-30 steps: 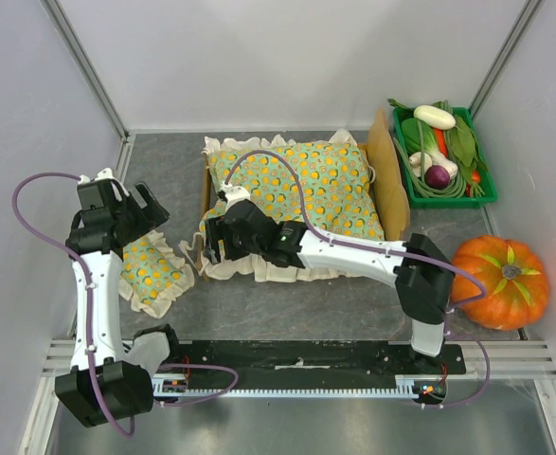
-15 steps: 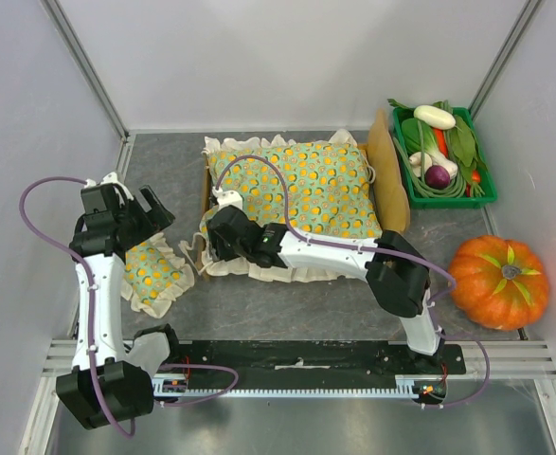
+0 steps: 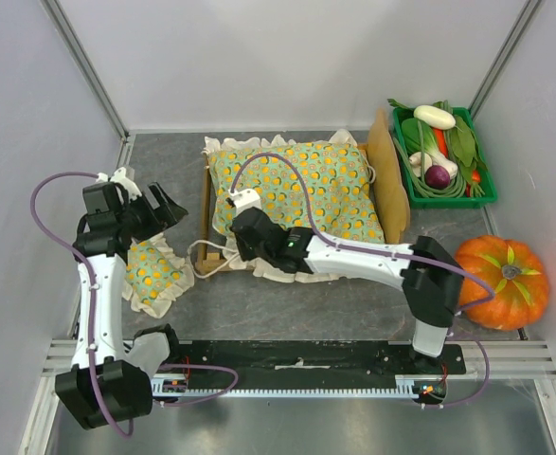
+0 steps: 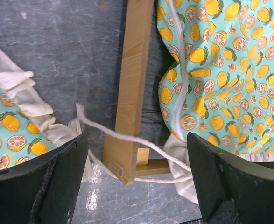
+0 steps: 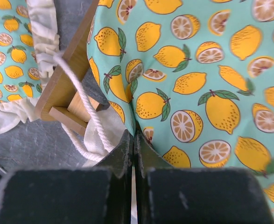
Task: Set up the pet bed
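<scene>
Pet bed (image 3: 388,180), pale wood, holds frilled lemon-print cushion (image 3: 325,185) pinched by right claw (image 5: 133,137); left claw (image 4: 136,140) wide.

Bright, even light with soft shadows; wrist views blur up close.

This looks like a robotics laboratory cell, not a home. Plain white panels (image 3: 287,66), held by aluminium profiles (image 3: 86,71), close in a grey table (image 3: 353,299); the left arm (image 3: 93,294) and the right arm (image 3: 353,256) are bolted to a black rail (image 3: 306,355) at its near edge, with violet cables (image 3: 33,207) hanging in loops. A small pet bed (image 3: 387,180), a green crate (image 3: 448,200) of vegetables and a pumpkin (image 3: 500,282) share the one table, an unusual mix for a lived-in room.
</scene>
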Motion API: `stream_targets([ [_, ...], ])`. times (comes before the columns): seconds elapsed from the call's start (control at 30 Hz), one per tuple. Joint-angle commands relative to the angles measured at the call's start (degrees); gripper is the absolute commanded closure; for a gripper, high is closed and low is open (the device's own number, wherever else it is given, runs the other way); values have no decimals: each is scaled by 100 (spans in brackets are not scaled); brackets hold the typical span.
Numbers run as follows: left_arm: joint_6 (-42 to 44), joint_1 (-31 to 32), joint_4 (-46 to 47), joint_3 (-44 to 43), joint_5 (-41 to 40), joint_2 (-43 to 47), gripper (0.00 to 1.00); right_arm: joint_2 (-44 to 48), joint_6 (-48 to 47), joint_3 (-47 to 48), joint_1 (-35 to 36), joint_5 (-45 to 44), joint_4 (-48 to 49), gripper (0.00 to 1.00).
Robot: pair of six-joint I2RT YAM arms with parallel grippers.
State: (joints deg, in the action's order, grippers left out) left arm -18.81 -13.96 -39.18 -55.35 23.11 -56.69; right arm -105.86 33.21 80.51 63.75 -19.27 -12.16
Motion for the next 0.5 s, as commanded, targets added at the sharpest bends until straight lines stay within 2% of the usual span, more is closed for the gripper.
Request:
stream_targets([
  [0.0,272,331,437,25,422,0,10,856,-385,-350,-248,-367,4,100],
  [0.2,360,1324,578,-54,299,-184,12,1261,-429,-729,-600,-209,-111,100],
  [0.23,395,1638,587,-46,273,-246,14,1270,-438,-756,-635,-200,-111,100],
  [0.47,931,2186,359,-116,378,-562,21,1200,-377,-818,-820,19,-111,100],
])
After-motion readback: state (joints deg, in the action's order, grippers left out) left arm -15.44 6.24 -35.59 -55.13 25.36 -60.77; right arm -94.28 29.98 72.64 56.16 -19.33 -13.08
